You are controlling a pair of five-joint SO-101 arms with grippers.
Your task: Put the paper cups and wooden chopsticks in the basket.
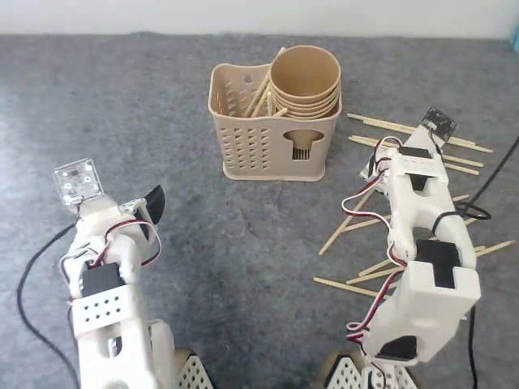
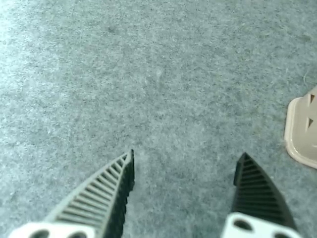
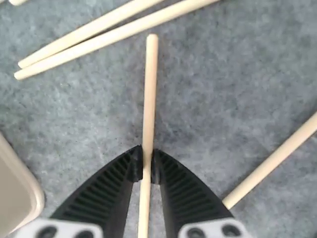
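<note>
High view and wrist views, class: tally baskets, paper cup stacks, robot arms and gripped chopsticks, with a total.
Basket: 1
Paper cup stack: 1
Robot arms: 2 (left arm, right arm)
Chopstick in the right gripper: 1
Total: 5

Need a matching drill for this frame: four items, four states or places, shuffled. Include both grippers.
Things:
1. paper cups
2. left gripper
3. right gripper
4. loose chopsticks

States or places:
A. shut on a chopstick
B. scattered on the carpet, outside the basket
C. stacked inside the basket
D. open over the carpet, holding nothing

Pairs: 1-C, 2-D, 3-A, 4-B
</note>
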